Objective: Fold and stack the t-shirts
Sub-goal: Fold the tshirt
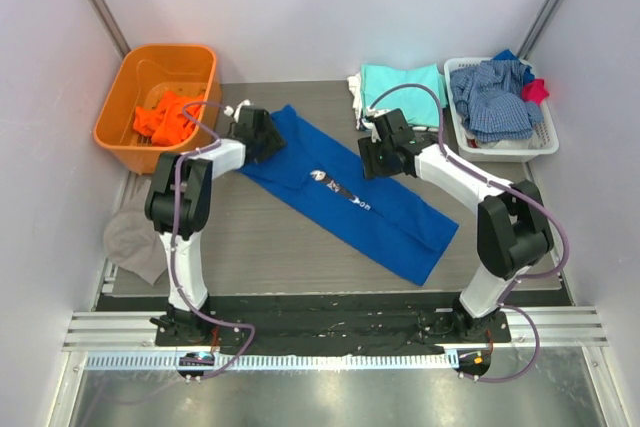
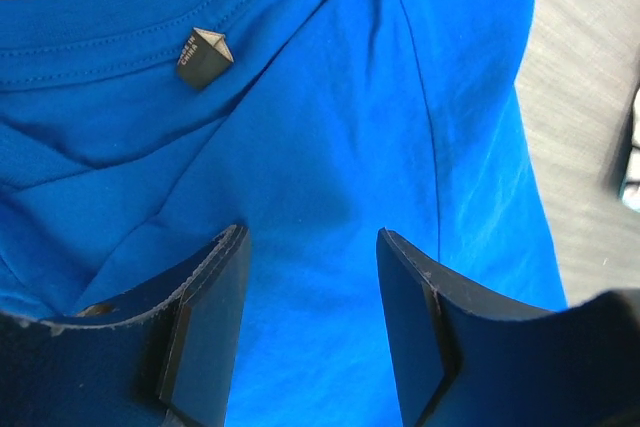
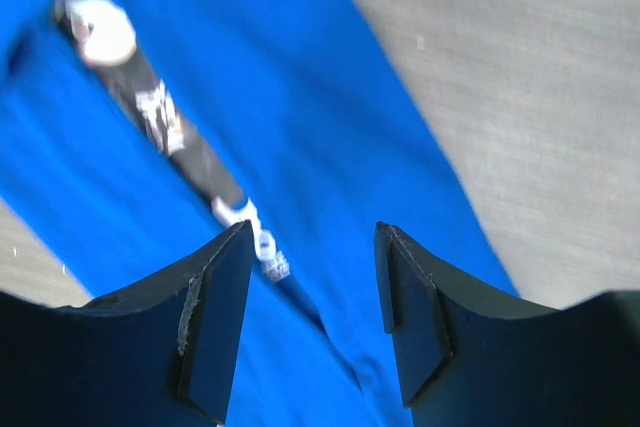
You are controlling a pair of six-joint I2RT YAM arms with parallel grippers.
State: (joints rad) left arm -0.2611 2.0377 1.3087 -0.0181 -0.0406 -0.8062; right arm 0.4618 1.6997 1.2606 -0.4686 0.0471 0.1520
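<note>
Just to the left of the royal blue t-shirt, at the back of the bench, stands an orange tub with an orange t-shirt crumpled inside it. Left of the blue shirt and nearer the arm bases, a grey cloth lies at the bench's edge.

The blue shirt lies flat as a long narrow band. It runs diagonally across the middle of the bench from far left to near right, with its chest print facing up.

The left pincer is over the shirt's far-left end. Its jaws stand well apart with nothing held between them, only smooth blue fabric below. The collar and a small dark label lie just past the fingertips. Whether the tips touch the cloth cannot be told.

The right pincer is over the shirt's far edge, just beside the print. It is also parted and grips nothing.

Behind the blue shirt and to its right lies a folded aqua t-shirt, with a white shirt showing at its left side.

Farthest right of the blue shirt is a white basket. It holds a blue-and-white checked garment and a small red cloth.
</note>
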